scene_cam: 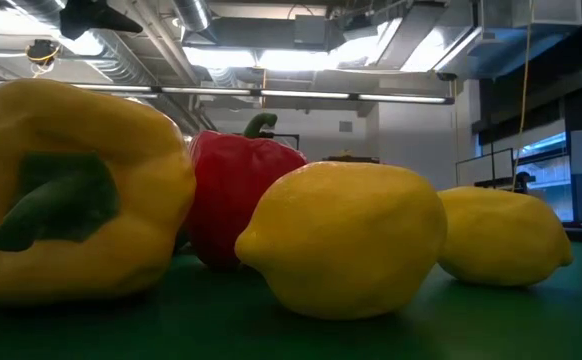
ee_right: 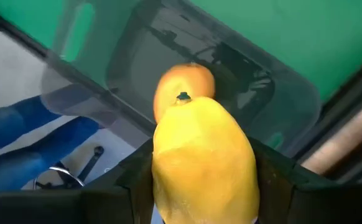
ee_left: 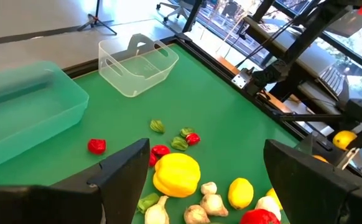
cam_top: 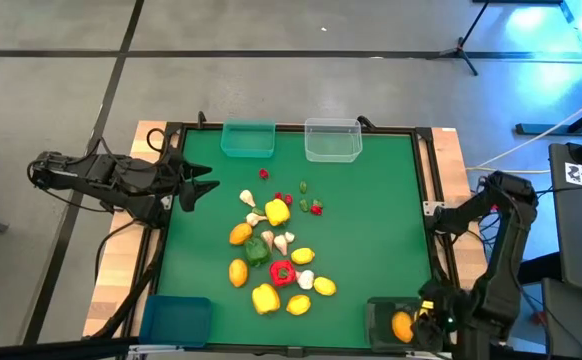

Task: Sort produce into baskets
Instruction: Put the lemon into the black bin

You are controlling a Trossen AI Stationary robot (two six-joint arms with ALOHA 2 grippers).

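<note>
High view shows most produce [cam_top: 274, 250] unsorted mid-mat, one orange citrus [cam_top: 402, 325] in the dark grey bin [cam_top: 379, 310]; left wrist view shows the left gripper [ee_left: 203, 171] spread empty above the pile; right wrist view shows the right gripper [ee_right: 204, 174] pinching a lemon [ee_right: 203, 158] over that bin.

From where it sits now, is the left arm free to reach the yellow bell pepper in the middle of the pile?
Probably yes: the left gripper is open and empty, and bare mat lies between it and the yellow bell pepper; garlic bulbs crowd one side.
</note>
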